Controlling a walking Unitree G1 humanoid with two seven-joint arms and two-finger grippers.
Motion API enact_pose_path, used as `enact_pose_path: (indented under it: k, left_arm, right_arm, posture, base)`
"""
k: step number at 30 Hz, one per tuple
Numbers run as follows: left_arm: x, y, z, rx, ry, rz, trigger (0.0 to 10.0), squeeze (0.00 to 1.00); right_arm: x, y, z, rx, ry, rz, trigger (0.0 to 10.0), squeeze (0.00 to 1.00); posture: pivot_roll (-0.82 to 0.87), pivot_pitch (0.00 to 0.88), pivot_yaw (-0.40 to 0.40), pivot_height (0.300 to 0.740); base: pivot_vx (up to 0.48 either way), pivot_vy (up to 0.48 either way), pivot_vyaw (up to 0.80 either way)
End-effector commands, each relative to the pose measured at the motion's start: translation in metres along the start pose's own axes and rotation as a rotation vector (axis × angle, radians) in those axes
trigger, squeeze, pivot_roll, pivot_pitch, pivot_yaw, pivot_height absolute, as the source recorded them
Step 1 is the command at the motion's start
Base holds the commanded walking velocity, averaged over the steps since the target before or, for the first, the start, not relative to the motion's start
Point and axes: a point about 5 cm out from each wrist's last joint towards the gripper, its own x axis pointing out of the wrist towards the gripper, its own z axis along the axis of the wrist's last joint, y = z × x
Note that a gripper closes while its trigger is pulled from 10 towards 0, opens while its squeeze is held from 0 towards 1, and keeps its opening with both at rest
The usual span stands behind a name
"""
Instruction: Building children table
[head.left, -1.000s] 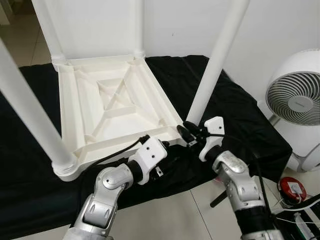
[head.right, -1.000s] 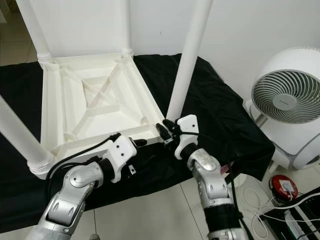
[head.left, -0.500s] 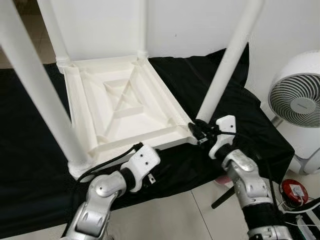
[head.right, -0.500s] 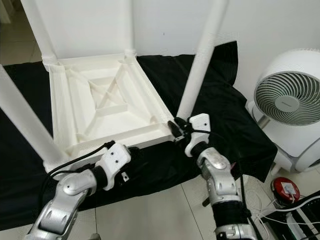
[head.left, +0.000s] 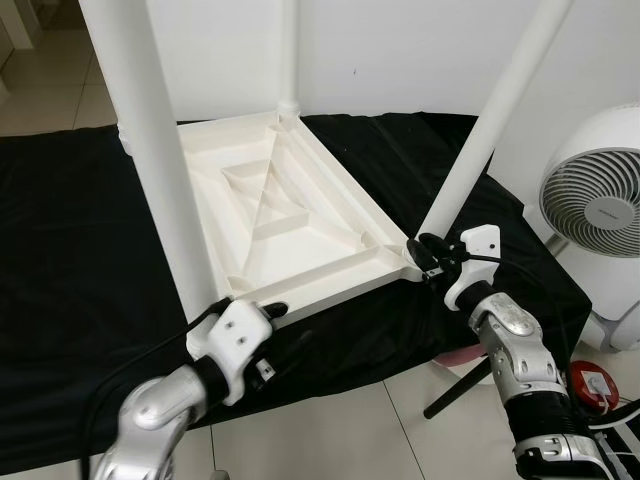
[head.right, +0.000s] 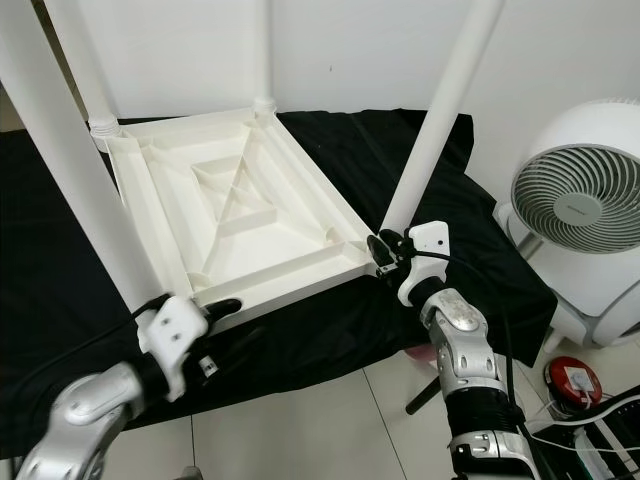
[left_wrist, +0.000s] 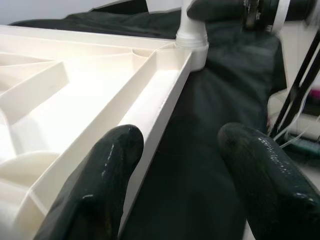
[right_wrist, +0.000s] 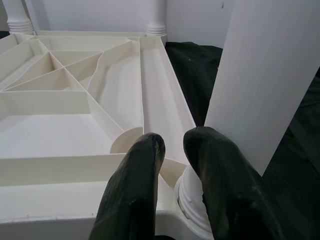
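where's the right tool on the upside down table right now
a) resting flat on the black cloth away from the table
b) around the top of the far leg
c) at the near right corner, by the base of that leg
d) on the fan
c: the right tool sits at the near right corner of the upturned white table, its fingers at the base of that corner's leg.

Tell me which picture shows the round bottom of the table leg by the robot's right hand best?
The right wrist view: the white ribbed plastic leg socket sits close up between the right gripper and its barely parted jaws. The eye views show it small, half hidden behind that gripper. The left wrist view shows it far off, at the table's corner.
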Motion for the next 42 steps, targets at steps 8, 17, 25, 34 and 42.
enact_pose_path:
  k: [8, 17, 25, 34, 42]
  left_arm:
    - [-0.052, 0.012, -0.001, -0.09, 0.005, 0.057, 10.0, 0.0]
    - [-0.09, 0.023, -0.013, -0.165, 0.079, 0.111, 10.0, 0.0]
    - [-0.136, 0.059, -0.033, -0.172, 0.195, 0.268, 10.0, 0.0]
    - [-0.129, 0.117, -0.026, -0.05, 0.15, 0.467, 10.0, 0.0]
    - [-0.106, 0.149, -0.015, 0.008, 0.063, 0.518, 10.0, 0.0]
  right_arm:
    - [-0.002, -0.011, -0.01, -0.01, 0.026, -0.027, 10.0, 0.0]
    - [0.001, -0.008, -0.012, -0.017, 0.034, 0.004, 10.0, 0.0]
    - [0.004, -0.002, -0.015, -0.02, 0.035, 0.04, 10.0, 0.0]
    - [0.0, 0.013, -0.025, 0.0, 0.059, 0.119, 10.0, 0.0]
    - [-0.007, 0.025, -0.034, 0.059, 0.069, 0.128, 10.0, 0.0]
  posture:
    - [0.09, 0.016, -0.08, 0.74]
    - [0.11, 0.017, -0.084, 0.74]
    - [0.11, 0.015, -0.084, 0.74]
    - [0.09, 0.006, -0.079, 0.74]
    - [0.06, 0.007, -0.067, 0.74]
  base:
    - [0.0, 0.0, 0.0]
    - [0.0, 0.0, 0.0]
    - [0.0, 0.0, 0.0]
    - [0.0, 0.0, 0.0]
    - [0.0, 0.0, 0.0]
